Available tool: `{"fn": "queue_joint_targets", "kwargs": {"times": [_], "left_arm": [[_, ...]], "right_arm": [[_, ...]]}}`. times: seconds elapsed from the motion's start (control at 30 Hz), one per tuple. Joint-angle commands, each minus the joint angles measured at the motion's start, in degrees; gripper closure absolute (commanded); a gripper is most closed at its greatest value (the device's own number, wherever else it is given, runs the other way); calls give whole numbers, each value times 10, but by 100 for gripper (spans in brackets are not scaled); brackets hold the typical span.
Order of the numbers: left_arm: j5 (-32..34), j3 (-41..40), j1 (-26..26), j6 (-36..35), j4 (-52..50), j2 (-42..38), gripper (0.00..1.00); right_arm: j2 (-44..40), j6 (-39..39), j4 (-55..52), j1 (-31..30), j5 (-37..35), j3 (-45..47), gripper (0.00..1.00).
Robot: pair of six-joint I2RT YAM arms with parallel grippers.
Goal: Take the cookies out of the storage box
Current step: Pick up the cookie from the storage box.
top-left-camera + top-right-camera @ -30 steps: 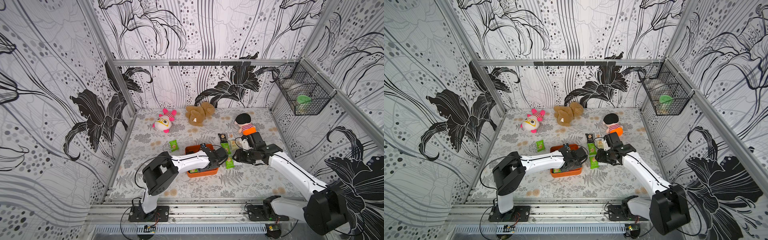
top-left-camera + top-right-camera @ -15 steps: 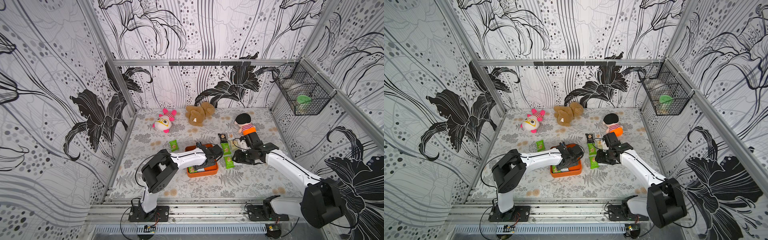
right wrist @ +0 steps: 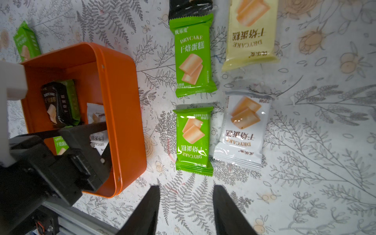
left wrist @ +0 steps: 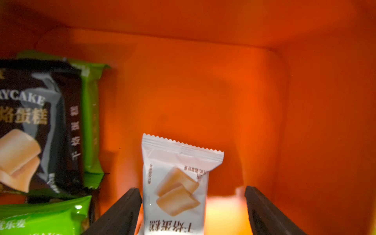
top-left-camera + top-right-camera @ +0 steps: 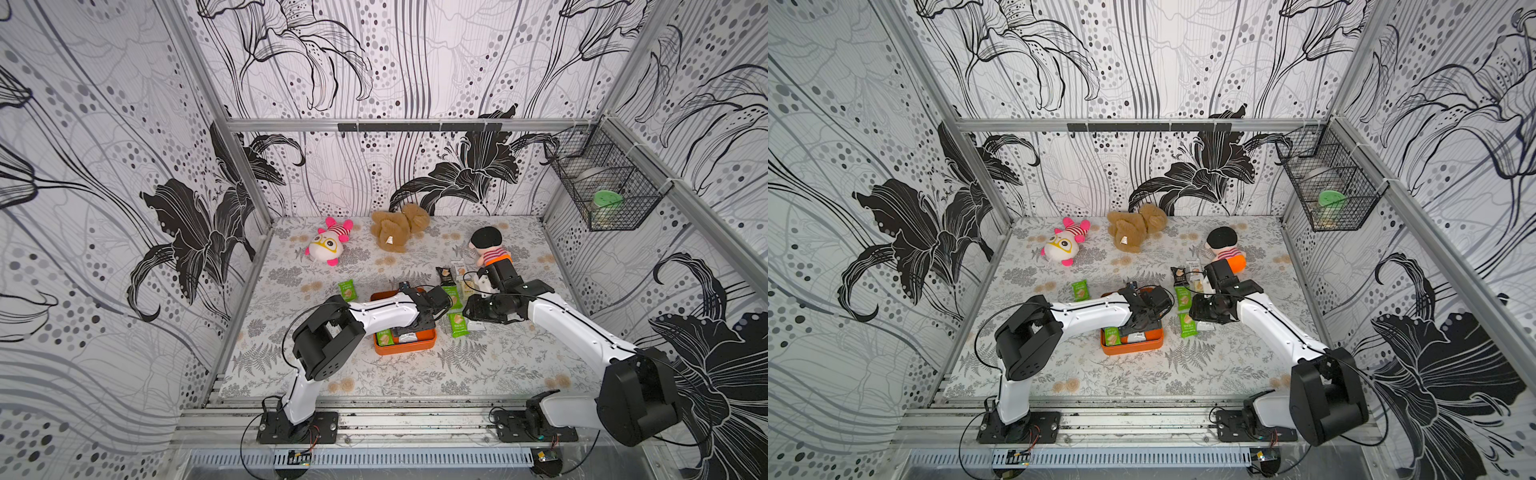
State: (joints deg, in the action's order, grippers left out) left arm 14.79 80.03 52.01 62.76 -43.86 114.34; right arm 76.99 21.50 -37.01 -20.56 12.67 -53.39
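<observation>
Robot test cell in lab, judged from build. Walls [image 5: 415, 62] papered with black-and-white lily print, held in aluminium frame [image 5: 291, 124]. Tabletop [image 5: 395, 374] covered by fern-pattern sheet. Left arm [image 5: 382, 311] and right arm [image 5: 573, 328] bolted to slotted rail [image 5: 415, 424] at front edge. Cables and small circuit board [image 5: 300, 457] left exposed below rail. Wire mesh basket [image 5: 615, 216] hung on side wall. Plush toys [image 5: 326, 247] laid along back.

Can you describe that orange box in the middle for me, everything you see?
The storage box is a shallow bright-orange tray, plastic-looking, with rounded corners and low walls, no lid. It sits flat on the patterned table. Inside lie a black packet over a green packet, a second green packet and a white packet. The left gripper reaches in, jaws open.
</observation>
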Motion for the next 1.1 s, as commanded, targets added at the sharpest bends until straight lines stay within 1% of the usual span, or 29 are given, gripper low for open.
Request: {"fn": "queue_joint_targets", "kwargs": {"times": [0.0,0.17,0.33,0.47,0.7,0.77,0.87,1.07], "left_arm": [[10,11,-3,-12,-10,-12,15],[0,-17,-11,-23,4,-20,16],[-7,-23,-15,-42,12,-9,18],[-12,-23,-20,-52,23,1,24],[-26,-26,-20,-57,41,11,37],[-28,-29,-21,-57,45,12,43],[-29,-29,-20,-59,48,12,47],[-27,-22,-21,-61,41,9,54]], "right_arm": [[13,-9,-6,-2,1,-15,52],[25,-7,-3,-2,5,-22,52],[25,-8,-6,-2,0,-24,52],[27,-8,-9,-2,-3,-24,52],[30,-8,-13,-2,-9,-34,52],[31,-9,-14,-2,-10,-36,52],[31,-10,-15,-2,-12,-36,52],[31,-9,-18,-2,-11,-37,52]]}}
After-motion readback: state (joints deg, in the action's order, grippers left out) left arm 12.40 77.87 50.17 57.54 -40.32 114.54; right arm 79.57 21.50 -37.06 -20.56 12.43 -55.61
